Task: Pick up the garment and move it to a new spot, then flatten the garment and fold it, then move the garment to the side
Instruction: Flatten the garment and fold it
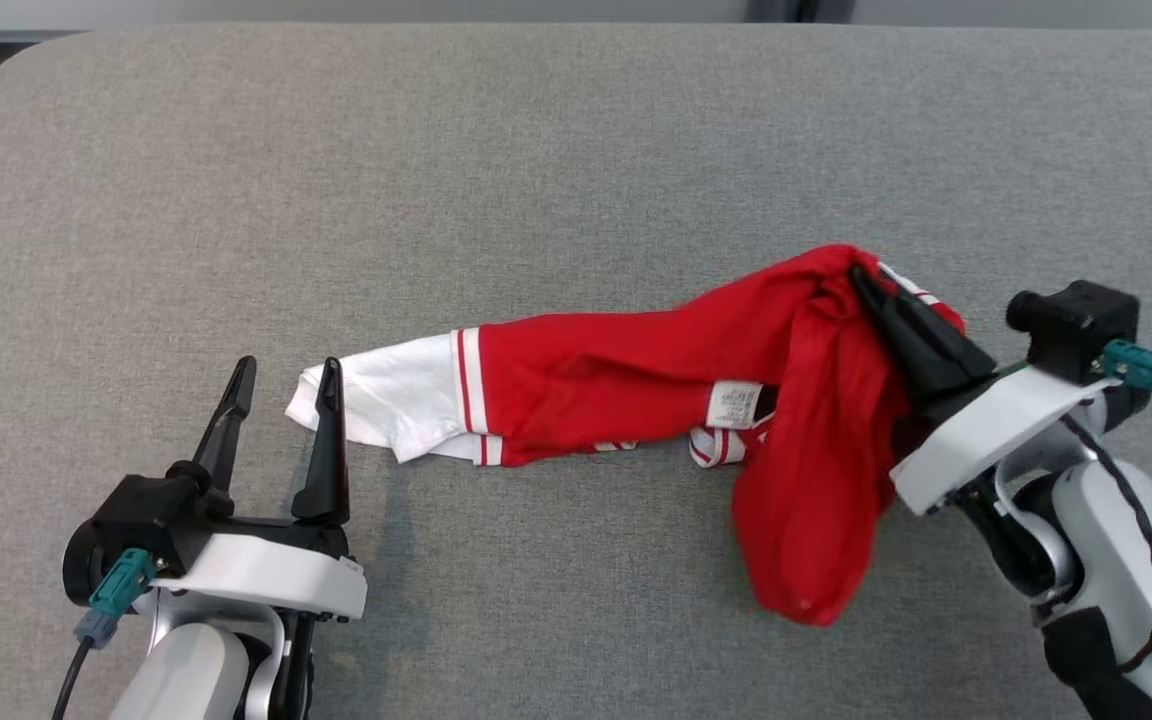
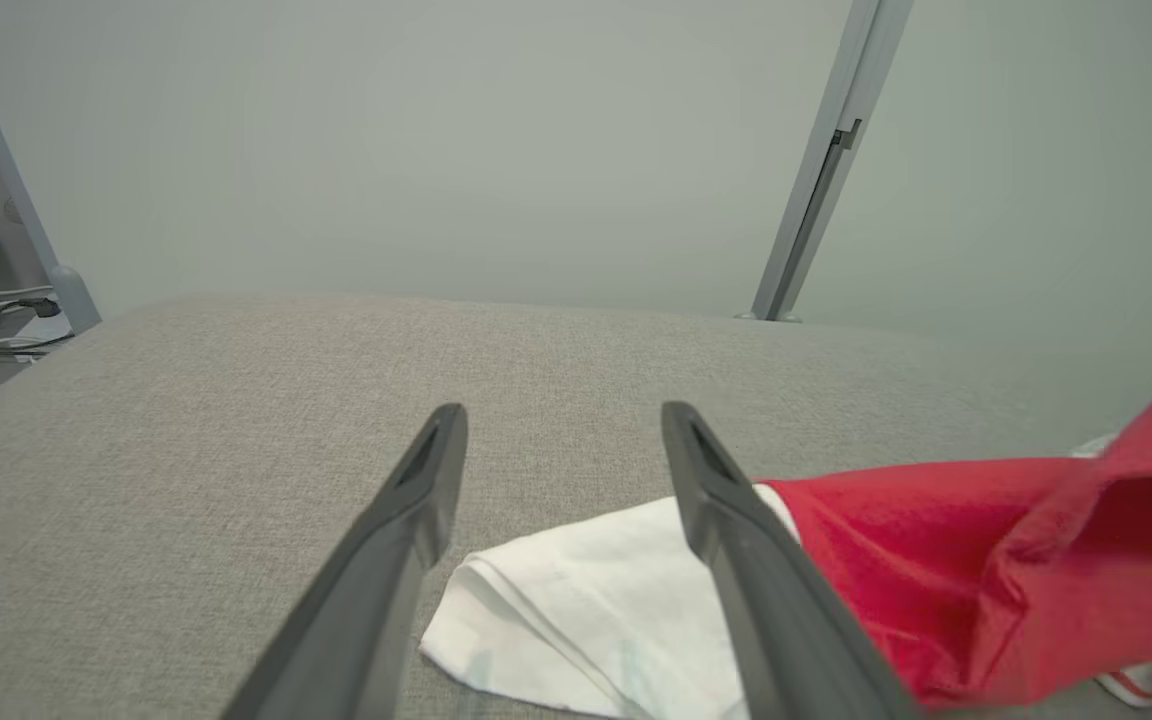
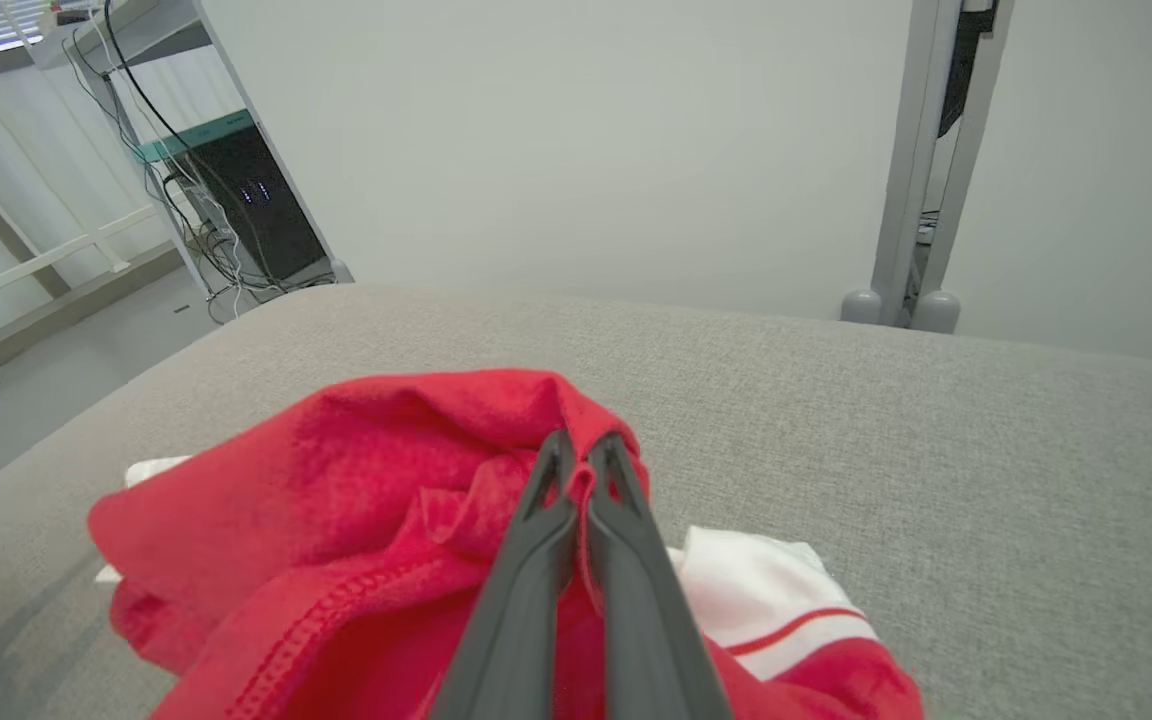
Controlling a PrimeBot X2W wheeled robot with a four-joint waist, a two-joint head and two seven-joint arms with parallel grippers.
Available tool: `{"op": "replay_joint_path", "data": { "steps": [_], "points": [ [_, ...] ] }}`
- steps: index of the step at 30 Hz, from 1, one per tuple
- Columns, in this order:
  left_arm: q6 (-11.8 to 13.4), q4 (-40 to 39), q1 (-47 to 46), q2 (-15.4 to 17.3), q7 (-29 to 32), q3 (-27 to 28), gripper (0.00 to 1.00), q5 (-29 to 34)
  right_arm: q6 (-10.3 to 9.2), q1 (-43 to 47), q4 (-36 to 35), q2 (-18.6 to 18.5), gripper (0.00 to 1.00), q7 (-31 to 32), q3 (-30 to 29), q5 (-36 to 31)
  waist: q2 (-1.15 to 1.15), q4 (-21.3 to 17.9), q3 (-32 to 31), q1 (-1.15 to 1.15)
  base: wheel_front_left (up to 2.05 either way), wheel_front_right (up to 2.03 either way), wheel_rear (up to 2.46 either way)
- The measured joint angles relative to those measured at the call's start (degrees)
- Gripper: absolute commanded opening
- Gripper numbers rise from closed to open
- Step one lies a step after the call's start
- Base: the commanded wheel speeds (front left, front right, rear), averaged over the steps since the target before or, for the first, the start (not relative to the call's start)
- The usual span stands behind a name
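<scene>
The garment (image 1: 636,385) is a red top with white, red-striped sleeves, stretched out and crumpled across the grey table. My right gripper (image 1: 861,275) is shut on a raised fold of its red cloth at the right end; in the right wrist view the two fingers pinch the fabric (image 3: 416,470) at their tips (image 3: 581,450). My left gripper (image 1: 286,375) stands open at the garment's left end. Its right finger (image 2: 726,510) hangs over the edge of the white sleeve (image 2: 586,610), and its left finger is above bare table. A loose red flap hangs down toward the table's front.
The grey fabric tabletop (image 1: 576,150) stretches wide behind and in front of the garment. Grey posts (image 3: 911,170) and a pale wall stand beyond the far edge. A rack with cables (image 3: 226,190) stands off the table's left side.
</scene>
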Motion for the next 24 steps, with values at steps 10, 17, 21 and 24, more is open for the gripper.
{"op": "replay_joint_path", "data": {
  "steps": [10, 17, 21, 24],
  "points": [
    [-1.65, 1.14, -0.98, -1.29, 0.0, 1.36, 1.0, 1.6, 0.0, -5.65, 17.64, 0.04, 0.73, -5.63, -1.14, 5.27, 0.0, 0.64, 1.1, 0.0, 0.0, 0.0, 0.0],
    [-2.04, 2.16, 0.88, -1.27, 0.0, 2.81, 1.0, 3.05, 0.0, -1.28, 17.53, 0.18, 1.0, -13.36, -4.46, 3.42, 0.0, -1.79, -3.1, 0.0, 0.0, 0.0, 0.0],
    [-1.45, 2.0, 3.24, -0.55, 0.0, 3.49, 1.0, 3.07, 0.0, 4.81, 10.27, 1.72, 1.0, -13.55, -9.29, -3.6, 0.0, -3.23, -5.76, 0.0, 0.0, 0.0, 0.0],
    [-1.08, 1.62, 4.78, 0.05, 0.02, 3.86, 1.0, 3.05, 0.0, 9.25, 5.75, 3.04, 1.0, -13.56, -11.38, -7.1, 0.0, -4.11, -7.37, 0.0, 0.0, 0.0, 0.0]
  ]
}}
